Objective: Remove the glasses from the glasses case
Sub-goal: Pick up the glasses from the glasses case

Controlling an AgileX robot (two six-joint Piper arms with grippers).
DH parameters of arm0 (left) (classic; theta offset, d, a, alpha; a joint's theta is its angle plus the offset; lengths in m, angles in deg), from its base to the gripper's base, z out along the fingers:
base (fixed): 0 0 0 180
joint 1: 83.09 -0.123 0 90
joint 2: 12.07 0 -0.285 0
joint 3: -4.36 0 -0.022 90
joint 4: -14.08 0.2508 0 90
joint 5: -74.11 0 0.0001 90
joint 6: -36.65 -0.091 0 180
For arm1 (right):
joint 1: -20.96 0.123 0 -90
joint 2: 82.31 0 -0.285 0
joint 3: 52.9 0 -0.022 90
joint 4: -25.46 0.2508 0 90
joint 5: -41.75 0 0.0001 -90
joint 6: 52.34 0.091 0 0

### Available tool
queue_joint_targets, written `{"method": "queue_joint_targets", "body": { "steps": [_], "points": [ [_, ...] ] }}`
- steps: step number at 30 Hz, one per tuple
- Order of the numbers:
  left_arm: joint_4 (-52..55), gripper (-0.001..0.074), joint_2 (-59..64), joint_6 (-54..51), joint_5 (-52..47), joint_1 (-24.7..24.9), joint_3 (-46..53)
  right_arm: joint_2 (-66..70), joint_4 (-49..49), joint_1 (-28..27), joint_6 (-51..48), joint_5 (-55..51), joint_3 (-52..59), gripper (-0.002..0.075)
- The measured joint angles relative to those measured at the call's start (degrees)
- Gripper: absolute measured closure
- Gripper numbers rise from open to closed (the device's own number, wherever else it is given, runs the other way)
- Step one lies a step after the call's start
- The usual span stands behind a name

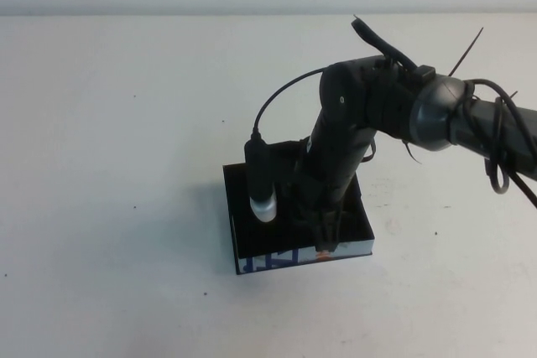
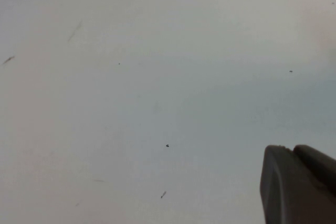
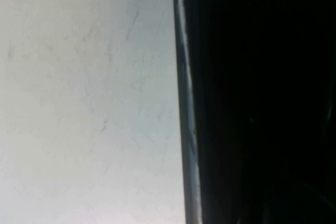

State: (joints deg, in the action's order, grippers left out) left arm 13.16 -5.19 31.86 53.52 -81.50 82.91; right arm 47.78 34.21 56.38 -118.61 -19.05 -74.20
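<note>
Right, from my end: right arm reaches in from 3 o'clock and plunges its right pincer (image 1: 323,236) into the glasses case (image 1: 243,236), which sits on the white worktop (image 1: 109,140) just below centre of the high view. Case reads as a shallow black open box, black inside, with a white front edge carrying blue print and a small orange mark at its 6 o'clock side. The arm and wrist camera cover most of the interior, so I can't make out the glasses, and I cannot tell whether the right pincer is spread or pinching anything. Right wrist view only gives the case's dark wall (image 3: 262,98) against bare worktop (image 3: 84,98). Left pincer (image 2: 299,184) shows only as a grey tip over speckled worktop (image 2: 131,77); I cannot tell its state either. It's out of the high view.
</note>
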Motion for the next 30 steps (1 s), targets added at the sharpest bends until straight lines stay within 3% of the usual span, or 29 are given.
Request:
{"method": "queue_joint_targets", "body": {
  "steps": [17,23,27,30],
  "points": [
    [0.0,0.074,0.0,0.0,0.0,0.0,0.0,-11.45,-1.32,-0.42,2.49,-3.99,0.0,0.0663],
    [0.0,0.074,0.0,0.0,0.0,0.0,0.0,-18.17,-3.16,-3.27,19.9,-8.85,0.33,0.0663],
    [0.0,0.074,0.0,0.0,0.0,0.0,0.0,-22.53,5.01,-10.36,36.91,-9.15,5.13,0.0663],
    [0.0,0.074,0.0,0.0,0.0,0.0,0.0,-25.28,11.61,-17.41,42.44,-9.15,12.61,0.0663]
  ]
}}
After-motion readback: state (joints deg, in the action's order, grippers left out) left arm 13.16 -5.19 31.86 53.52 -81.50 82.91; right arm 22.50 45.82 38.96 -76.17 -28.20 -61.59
